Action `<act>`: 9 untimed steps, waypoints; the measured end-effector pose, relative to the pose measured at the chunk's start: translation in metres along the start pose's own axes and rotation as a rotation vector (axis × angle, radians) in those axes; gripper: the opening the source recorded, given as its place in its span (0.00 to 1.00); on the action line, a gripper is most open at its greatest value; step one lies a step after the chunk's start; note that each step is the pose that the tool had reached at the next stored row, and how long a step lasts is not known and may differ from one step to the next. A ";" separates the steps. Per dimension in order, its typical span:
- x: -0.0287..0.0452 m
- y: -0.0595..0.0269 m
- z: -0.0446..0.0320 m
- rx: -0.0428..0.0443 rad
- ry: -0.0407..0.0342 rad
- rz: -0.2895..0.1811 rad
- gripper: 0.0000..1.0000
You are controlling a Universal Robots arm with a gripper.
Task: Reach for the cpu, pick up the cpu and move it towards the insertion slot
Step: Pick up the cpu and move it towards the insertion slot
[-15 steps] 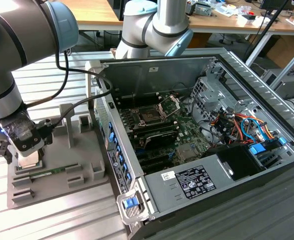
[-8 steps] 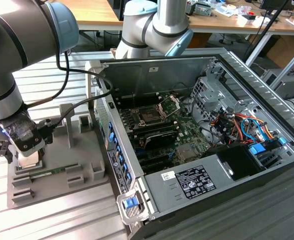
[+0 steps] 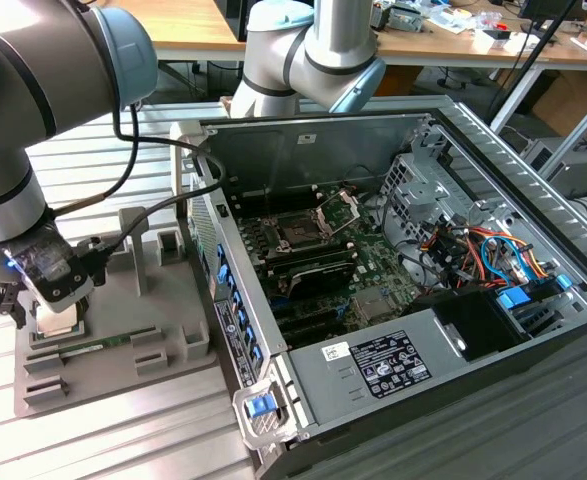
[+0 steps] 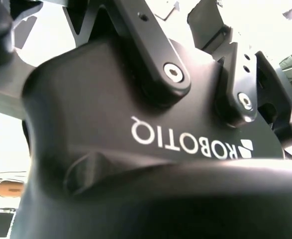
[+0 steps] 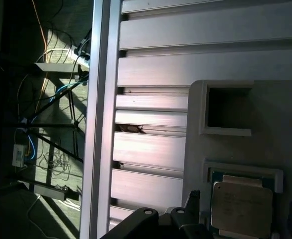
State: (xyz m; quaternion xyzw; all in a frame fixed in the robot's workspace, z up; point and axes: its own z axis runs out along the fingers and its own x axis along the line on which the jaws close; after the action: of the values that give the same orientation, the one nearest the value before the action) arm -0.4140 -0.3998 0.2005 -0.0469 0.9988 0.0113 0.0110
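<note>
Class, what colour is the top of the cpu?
The cpu has a pale silver-cream top, clearest in the first wrist view.

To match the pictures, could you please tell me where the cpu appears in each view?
Exterior view: beneath the tool, on the grey fixture, exterior view's left; partly hidden.
First wrist view: the cpu lies in a fixture recess.
Second wrist view: no cpu in sight; it faces the tool's black body.
Shared landmark: the grey fixture.
</note>
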 end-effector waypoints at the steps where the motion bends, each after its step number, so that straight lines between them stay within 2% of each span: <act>1: 0.0000 0.0000 0.0005 -0.0001 -0.0001 -0.002 0.72; 9: 0.0000 -0.0009 0.0061 -0.0007 0.0000 -0.005 0.72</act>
State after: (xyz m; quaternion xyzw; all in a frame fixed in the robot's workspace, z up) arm -0.4138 -0.4006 0.1945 -0.0494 0.9987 0.0117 0.0110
